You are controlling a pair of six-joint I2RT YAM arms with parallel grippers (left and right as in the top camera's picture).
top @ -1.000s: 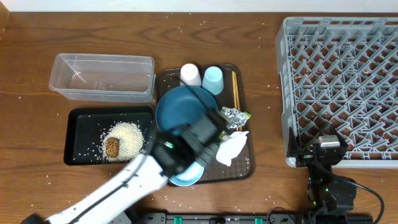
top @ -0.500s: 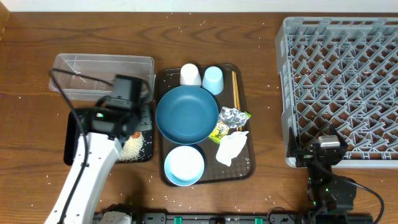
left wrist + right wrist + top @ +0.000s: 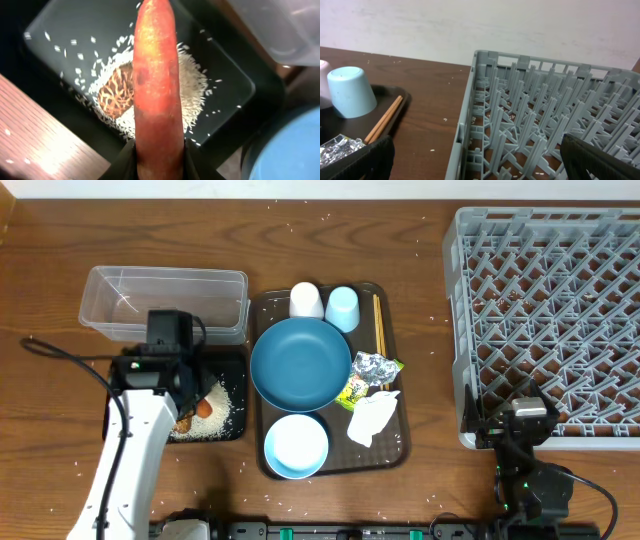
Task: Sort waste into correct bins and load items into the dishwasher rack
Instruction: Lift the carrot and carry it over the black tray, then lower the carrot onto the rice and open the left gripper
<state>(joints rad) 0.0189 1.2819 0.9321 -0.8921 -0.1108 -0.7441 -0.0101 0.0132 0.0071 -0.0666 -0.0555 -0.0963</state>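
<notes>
My left pincer [image 3: 157, 159] is clamped on the orange carrot [image 3: 156, 85], held above the rice [image 3: 195, 95] and brown lump [image 3: 116, 92] in the black tray [image 3: 65, 25], at the tabletop's [image 3: 40, 280] 8 o'clock. My right pincer [image 3: 477, 165] gapes wide, empty, at the rack's [image 3: 545, 110] 7 o'clock corner.

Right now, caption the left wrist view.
Left pincer holds long orange carrot over shallow black rectangular tray of white rice grains and a small brown food lump.

two cups [image 3: 306, 300], two bins [image 3: 165, 302] — one plate [image 3: 300, 364], one rack [image 3: 550, 320].
</notes>
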